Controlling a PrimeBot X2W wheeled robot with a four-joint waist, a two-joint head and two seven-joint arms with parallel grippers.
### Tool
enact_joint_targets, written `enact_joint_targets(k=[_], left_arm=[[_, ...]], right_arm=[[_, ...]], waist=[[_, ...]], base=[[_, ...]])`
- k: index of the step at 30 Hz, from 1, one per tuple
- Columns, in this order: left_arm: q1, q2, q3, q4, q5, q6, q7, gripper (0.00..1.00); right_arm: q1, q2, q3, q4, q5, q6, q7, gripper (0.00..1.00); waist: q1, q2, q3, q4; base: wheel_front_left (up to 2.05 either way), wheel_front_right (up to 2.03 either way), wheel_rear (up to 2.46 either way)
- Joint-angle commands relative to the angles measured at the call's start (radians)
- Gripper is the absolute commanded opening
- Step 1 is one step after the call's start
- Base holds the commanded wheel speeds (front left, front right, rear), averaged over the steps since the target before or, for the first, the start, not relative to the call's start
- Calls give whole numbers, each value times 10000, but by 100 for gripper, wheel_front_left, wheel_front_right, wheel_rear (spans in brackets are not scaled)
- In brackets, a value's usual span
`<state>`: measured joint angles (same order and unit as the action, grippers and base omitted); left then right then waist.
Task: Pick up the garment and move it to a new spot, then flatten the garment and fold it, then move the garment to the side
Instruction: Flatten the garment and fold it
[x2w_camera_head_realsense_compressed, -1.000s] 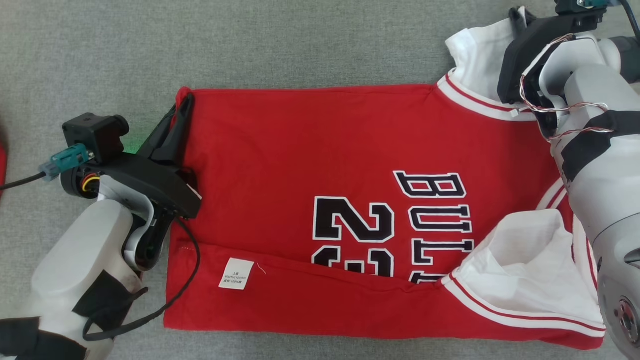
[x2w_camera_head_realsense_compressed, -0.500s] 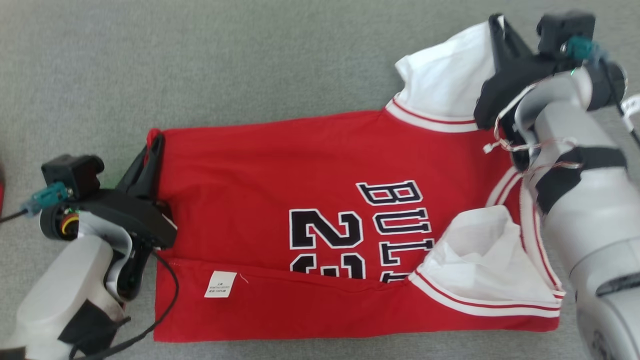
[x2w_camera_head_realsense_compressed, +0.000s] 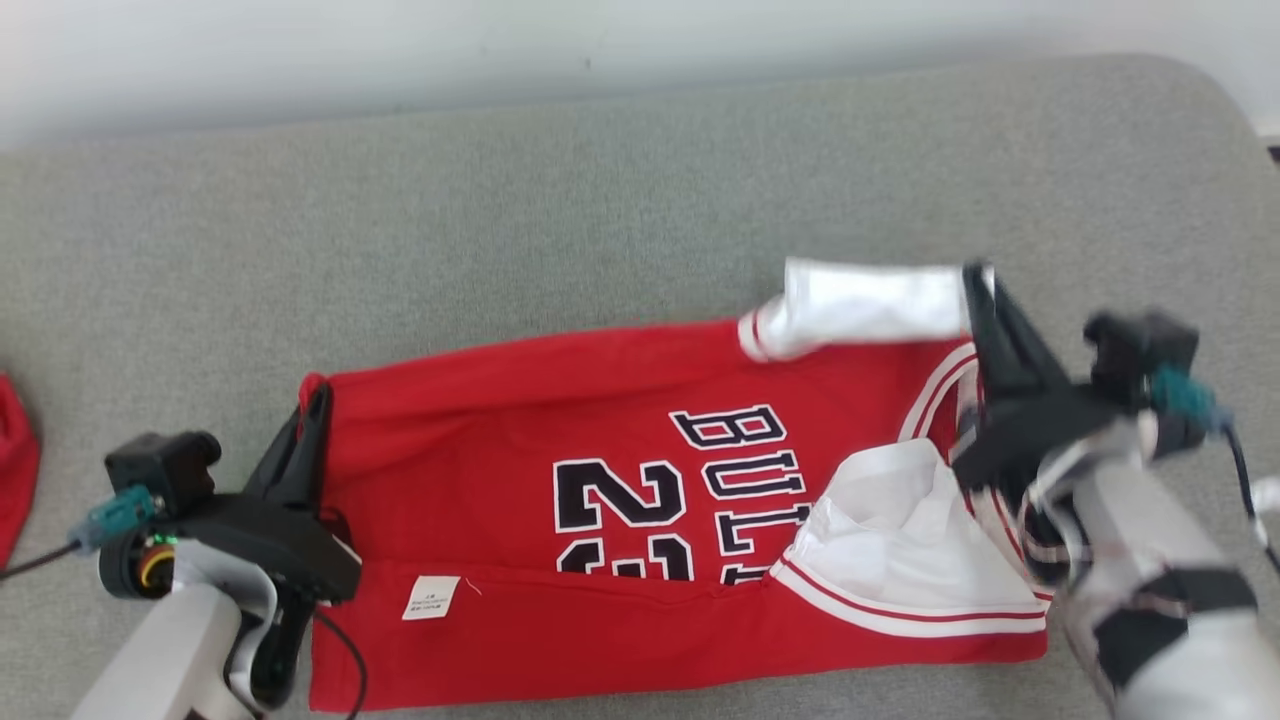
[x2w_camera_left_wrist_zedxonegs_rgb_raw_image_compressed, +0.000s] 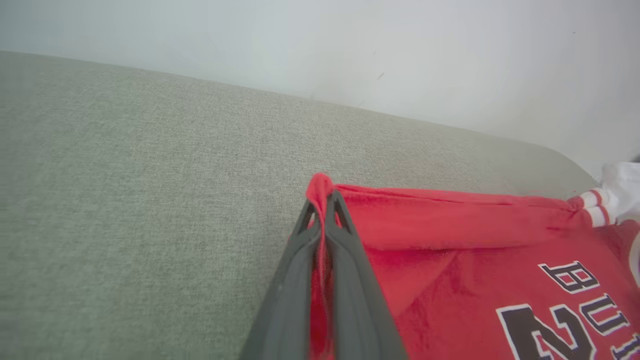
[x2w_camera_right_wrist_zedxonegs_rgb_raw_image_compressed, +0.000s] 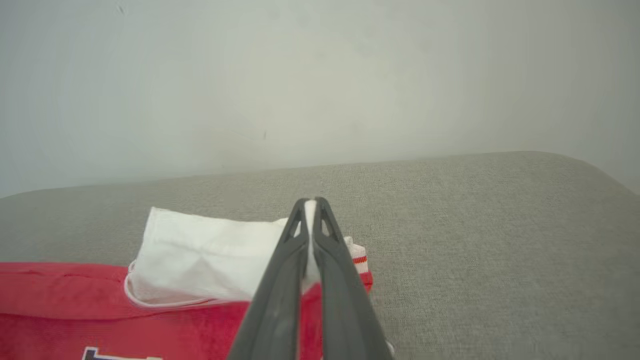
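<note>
Both grippers pinch the far edge of the red jersey (x2w_camera_head_realsense_compressed: 640, 470), which lies lengthwise across the grey cushion (x2w_camera_head_realsense_compressed: 500, 200) with its near strip already turned over. Your left gripper (x2w_camera_head_realsense_compressed: 316, 398) is clamped on the red hem corner. Your right gripper (x2w_camera_head_realsense_compressed: 976, 280) is clamped on the white sleeve (x2w_camera_head_realsense_compressed: 860, 305), which it holds off the cloth.

The step looks like the far-side fold. Bring both hands toward you at the same pace and height. Hold the edge between them taut so the crease runs straight. Lay the edge over the near flap, and release only once it rests flat. Watch the sleeve: it may flop outside the fold, so tuck it inward.

Your left arm enters from the lower left and sits low, with its fingers (x2w_camera_left_wrist_zedxonegs_rgb_raw_image_compressed: 345, 235) sloping up and away along the hem. Your right arm comes in from the lower right, raised and blurred, its fingers (x2w_camera_right_wrist_zedxonegs_rgb_raw_image_compressed: 280, 280) pointing away toward the wall.
</note>
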<state>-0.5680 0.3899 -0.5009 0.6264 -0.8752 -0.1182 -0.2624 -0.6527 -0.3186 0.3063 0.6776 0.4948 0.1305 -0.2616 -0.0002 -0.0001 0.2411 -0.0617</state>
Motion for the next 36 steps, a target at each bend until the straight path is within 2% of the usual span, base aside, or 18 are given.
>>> enact_joint_targets(k=[1, 8, 16, 25, 26, 27, 28, 36], left_arm=[[310, -48, 132, -102, 137, 39, -33, 0], [1391, -321, 694, -731, 916, 101, -34, 0], [2596, -709, 1541, -1421, 1898, 159, -34, 0], [3433, -1269, 2200, -1312, 2948, 126, -34, 0], [3431, -1329, 2311, -1299, 3066, 119, -34, 21], [3457, -1407, 2389, -1244, 3146, 100, -33, 55], [3477, -1466, 2456, -1206, 3225, 79, -35, 100], [3920, -1925, 3536, -1880, 4192, 25, -33, 100]], right_arm=[[551, -81, -65, -423, 105, 3, -42, 0], [3022, -28, -777, -2024, 431, 3, -42, 0], [5094, 420, -1730, -3352, 339, 3, 443, 0], [6254, 1032, -2317, -3762, -69, 3, 1059, 0], [6270, 1060, -2337, -3779, -133, 3, 1083, 19], [6274, 1089, -2369, -3801, -183, 3, 1084, 54], [6269, 1117, -2376, -3832, -228, 3, 1093, 100], [6059, 1000, -2574, -4097, -364, 3, 1005, 100]], waist=[[2, 1, -364, -69], [2, 1, -708, -2], [2, 1, -905, 67], [2, 1, -1150, 118], [2, 1, -1181, 122], [2, 1, -1207, 126], [2, 1, -1230, 125], [2, 1, -1385, 187]], base=[[0, 0, 0], [0, 0, 0], [0, 0, 0], [0, 0, 0], [0, 0, 0], [0, 0, 0], [0, 0, 0], [0, 0, 0]])
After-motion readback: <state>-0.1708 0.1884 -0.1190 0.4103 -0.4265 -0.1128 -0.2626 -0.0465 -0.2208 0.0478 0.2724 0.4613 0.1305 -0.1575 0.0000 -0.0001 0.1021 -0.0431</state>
